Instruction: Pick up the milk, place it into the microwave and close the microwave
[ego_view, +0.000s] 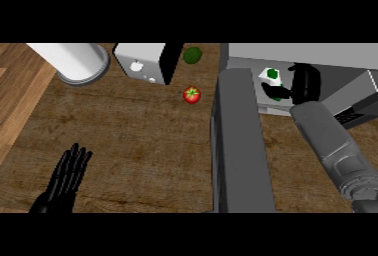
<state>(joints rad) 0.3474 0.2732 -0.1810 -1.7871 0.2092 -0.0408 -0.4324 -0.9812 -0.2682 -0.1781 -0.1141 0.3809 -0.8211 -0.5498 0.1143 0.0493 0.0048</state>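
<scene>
**Milk at the microwave's mouth, door not yet shut**

The milk (270, 82), a white carton with green marks, sits just inside the microwave (310, 52) opening, with the right robot hand (301, 85) curled round it, thumb on the near side. To finish this step well, I judge the carton should go deep enough into the microwave to stand clear of the doorway, be set down upright, and only then be released, with the hand drawn straight out. The microwave door (240, 140) stands open, swung out from the microwave over the tabletop (133, 150); it must be pushed shut next. Left of the microwave lie a tomato (191, 95) and an avocado (193, 55). The left robot hand (65, 177) rests far left of the microwave, fingers straight.
</scene>
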